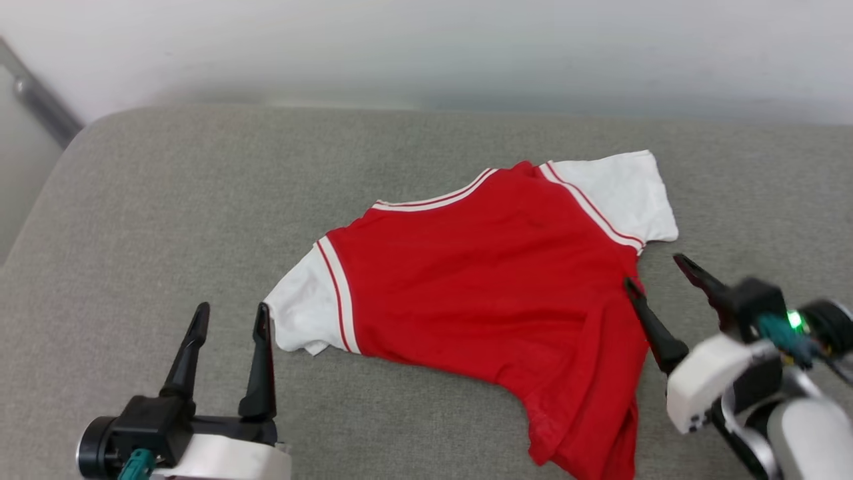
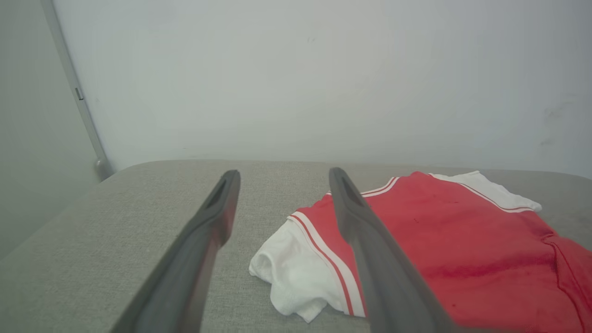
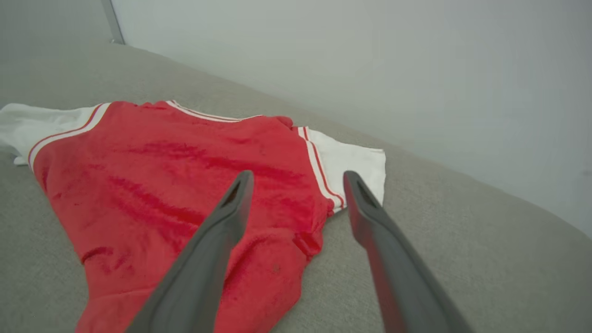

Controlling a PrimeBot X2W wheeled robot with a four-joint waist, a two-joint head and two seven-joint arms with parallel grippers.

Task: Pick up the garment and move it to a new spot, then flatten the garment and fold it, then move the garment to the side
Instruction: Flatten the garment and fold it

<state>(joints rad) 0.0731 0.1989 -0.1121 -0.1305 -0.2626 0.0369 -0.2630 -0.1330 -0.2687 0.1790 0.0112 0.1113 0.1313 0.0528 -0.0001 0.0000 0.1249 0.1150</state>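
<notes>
- On a grey fabric cushion in front of a pale wall, the garment lies spread out, slightly right of centre in the head view.
- It is a red T-shirt with short white sleeves and red-and-white striped trim. One sleeve points toward the near left, the other toward the far right.
- Its body is mostly flat with shallow wrinkles. The lower part narrows and bunches into folds toward the near right edge of the head view.
- The left gripper sits at the lower left, its two dark fingers spread wide with nothing between them. It is just beside the near white sleeve, apart from it.
- The right gripper sits at the right, fingers also spread wide and holding nothing. One finger hovers over the shirt's right side edge, not touching the fabric. The other is over bare cushion.
- A grey metal bar slants along the far left beside the cushion.
</notes>
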